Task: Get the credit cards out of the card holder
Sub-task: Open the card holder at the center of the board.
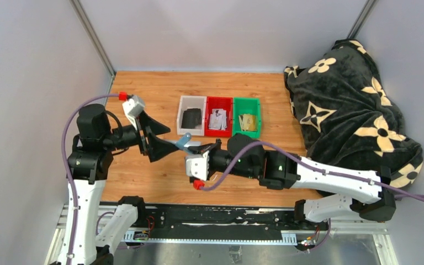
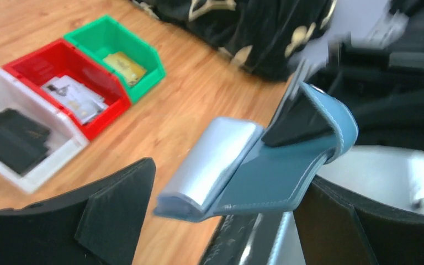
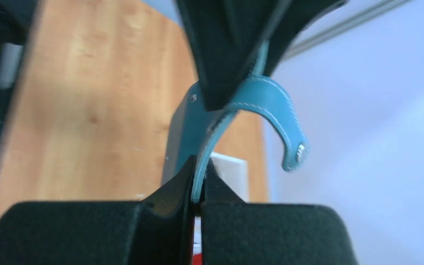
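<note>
Jaws of the right gripper [image 3: 200,182] are pinched tight on a flap of the slate-blue folding leather card holder [image 3: 254,99], which hangs in the air just ahead of them. Facing it, the left gripper [image 2: 226,182] is spread wide, with one black finger on either side of the holder.

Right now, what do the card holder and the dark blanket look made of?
The card holder is probably leather or faux leather, smooth matte slate-blue. Pale stitching runs along its edges and its strap curls without creasing. The blanket is likely plush fleece, black with cream flowers. It slumps in soft, fuzzy folds.
</note>
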`<state>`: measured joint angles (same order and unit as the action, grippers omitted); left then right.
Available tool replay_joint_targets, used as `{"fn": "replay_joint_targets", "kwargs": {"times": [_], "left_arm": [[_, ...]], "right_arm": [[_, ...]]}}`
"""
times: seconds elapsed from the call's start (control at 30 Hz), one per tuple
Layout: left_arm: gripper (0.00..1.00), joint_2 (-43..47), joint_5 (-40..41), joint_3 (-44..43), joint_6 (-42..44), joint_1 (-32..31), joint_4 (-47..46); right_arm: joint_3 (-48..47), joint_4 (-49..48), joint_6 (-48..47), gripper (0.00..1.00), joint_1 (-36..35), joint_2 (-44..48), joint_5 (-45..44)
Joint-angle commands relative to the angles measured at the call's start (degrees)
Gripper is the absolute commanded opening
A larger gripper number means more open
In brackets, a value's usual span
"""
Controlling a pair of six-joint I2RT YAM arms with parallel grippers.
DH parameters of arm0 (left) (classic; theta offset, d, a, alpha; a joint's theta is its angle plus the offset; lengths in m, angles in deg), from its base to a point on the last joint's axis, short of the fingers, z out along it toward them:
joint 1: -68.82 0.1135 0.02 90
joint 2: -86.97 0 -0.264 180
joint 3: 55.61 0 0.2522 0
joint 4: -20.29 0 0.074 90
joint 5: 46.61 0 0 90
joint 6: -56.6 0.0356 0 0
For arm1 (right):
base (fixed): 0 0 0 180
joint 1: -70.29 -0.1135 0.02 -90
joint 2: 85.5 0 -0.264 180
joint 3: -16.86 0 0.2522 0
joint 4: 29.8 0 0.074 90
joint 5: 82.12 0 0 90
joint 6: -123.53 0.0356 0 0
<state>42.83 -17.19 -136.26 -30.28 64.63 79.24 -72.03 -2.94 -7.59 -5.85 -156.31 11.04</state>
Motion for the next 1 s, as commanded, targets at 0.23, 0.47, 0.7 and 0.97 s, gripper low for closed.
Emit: {"fn": "replay_joint_targets", "kwargs": {"times": [0.23,0.47,0.7,0.97], "left_arm": [[1.0,-6.2,4.6,-2.6,-45.3,9.8,-16.6],[1.0,-3.1,5.4,2.9,-56.7,9.9,-21.3],[1.0,-1.5,3.1,5.3,-54.8,9.8,-17.6],[1.0,-2.0,3.2,7.0,-54.7,9.8,-17.1]], "right_arm": [[12.0,-32.5,-34.9,0.0,-9.2,1.3,-32.2],[12.1,-41.9,-46.5,0.0,-9.8,-5.3,-32.0],[11.2,-51.6,-54.5,0.0,-9.8,-10.6,-31.8],[12.6,-67.0,-70.8,0.0,-9.4,-16.4,-31.1]]}}
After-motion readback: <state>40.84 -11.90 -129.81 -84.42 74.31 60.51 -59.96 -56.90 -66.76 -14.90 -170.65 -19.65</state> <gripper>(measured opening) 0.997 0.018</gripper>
